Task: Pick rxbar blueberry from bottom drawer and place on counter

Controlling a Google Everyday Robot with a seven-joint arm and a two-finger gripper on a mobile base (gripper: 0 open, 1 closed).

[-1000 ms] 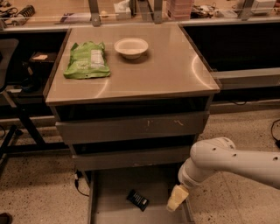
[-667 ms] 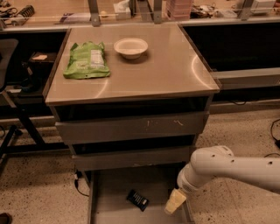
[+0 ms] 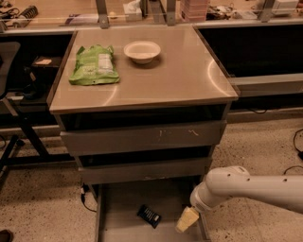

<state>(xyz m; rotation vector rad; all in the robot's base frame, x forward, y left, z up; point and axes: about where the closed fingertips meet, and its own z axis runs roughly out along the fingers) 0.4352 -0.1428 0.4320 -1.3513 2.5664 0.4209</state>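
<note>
The rxbar blueberry (image 3: 149,215), a small dark flat bar, lies on the floor of the open bottom drawer (image 3: 123,208), near its middle front. My gripper (image 3: 187,219) hangs at the end of the white arm, low over the drawer's right side, a short way right of the bar and apart from it. The counter (image 3: 180,75) is the glossy beige cabinet top above.
A green snack bag (image 3: 93,65) sits on the counter's back left and a white bowl at its back middle. Two closed grey drawers (image 3: 142,137) are above the open one. A cluttered workbench (image 3: 142,9) runs behind. Chair legs (image 3: 19,142) stand at the left.
The arm has shifted slightly left and lower, bringing the gripper a bit closer to the bar. The bar, bag and bowl have not moved.
</note>
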